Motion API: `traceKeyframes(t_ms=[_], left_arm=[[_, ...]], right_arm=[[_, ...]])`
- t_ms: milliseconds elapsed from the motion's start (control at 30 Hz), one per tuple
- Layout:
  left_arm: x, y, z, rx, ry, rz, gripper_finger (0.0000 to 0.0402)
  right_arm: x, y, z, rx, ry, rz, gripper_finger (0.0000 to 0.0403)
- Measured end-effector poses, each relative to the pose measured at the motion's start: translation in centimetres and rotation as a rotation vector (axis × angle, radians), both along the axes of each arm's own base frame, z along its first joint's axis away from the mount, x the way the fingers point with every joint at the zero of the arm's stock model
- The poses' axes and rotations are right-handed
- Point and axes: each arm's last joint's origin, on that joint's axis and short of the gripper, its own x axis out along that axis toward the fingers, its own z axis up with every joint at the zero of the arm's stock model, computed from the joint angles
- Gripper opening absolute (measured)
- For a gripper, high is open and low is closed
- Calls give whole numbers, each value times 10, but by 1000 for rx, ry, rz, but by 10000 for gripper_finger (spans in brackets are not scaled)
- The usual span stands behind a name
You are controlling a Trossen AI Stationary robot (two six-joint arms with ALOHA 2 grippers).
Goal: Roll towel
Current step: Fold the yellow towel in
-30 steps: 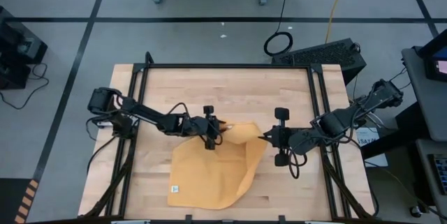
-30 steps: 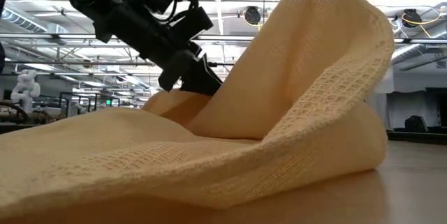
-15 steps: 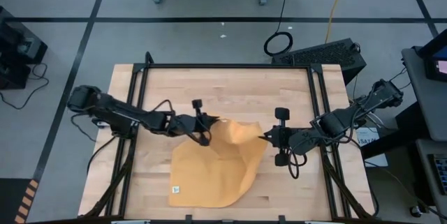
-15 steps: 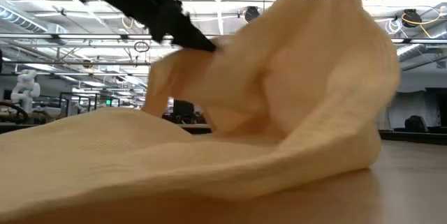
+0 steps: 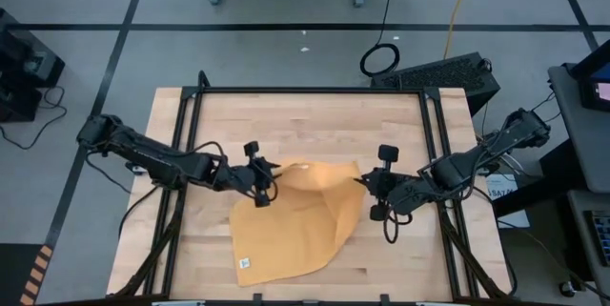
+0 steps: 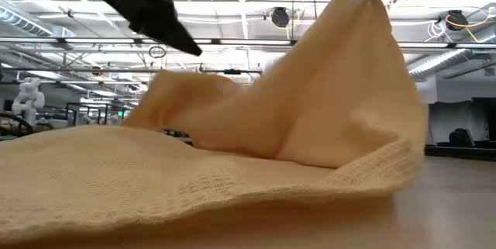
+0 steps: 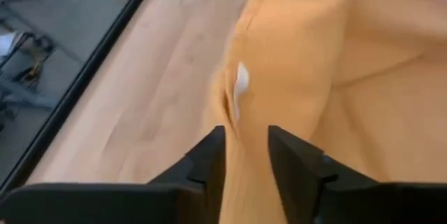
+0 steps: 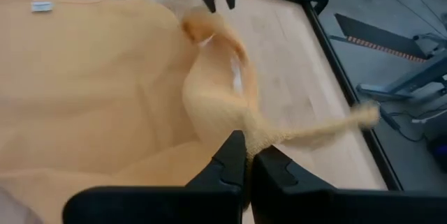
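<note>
Towel (image 5: 295,225) in right hand (image 5: 363,184)

No legible txt; towel (image 5: 295,225) tag print too small to read.

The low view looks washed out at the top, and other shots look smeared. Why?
Low view: bright ceiling lights behind the towel glare, leaving the left gripper a dark silhouette. Right wrist view: the lifted towel corner is motion-blurred. Left wrist view: the cloth is soft, out of focus. High view: even light, crisp.
</note>
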Motion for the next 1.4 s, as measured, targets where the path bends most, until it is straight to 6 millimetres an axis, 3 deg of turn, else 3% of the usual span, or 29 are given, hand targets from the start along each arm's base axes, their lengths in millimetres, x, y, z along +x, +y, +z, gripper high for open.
traceKeyframes(t_ms=[167, 500, 700, 900, 1167, 1267, 1400], left_arm=[[-7, -3, -11, 10, 29, 40, 149], [-30, -15, -46, -88, 69, 71, 152], [-40, -12, -63, -137, 92, 135, 152], [-31, -6, -72, -112, 31, 159, 152], [-18, 7, -101, -63, 78, 250, 152], [-16, 6, -106, -27, 107, 230, 125], [-12, -1, -94, 60, 52, 187, 25]], right_arm=[[-3, -2, 4, 3, -17, 4, 0], [-9, -6, 11, -20, -45, -2, 0], [-9, -7, 13, -47, -51, -6, 0], [-8, -9, 13, -72, -62, -31, 0], [-6, -8, 17, -95, -93, -25, 0], [-6, -8, 17, -97, -91, -24, 0], [-6, -8, 16, -102, -86, -26, 0]])
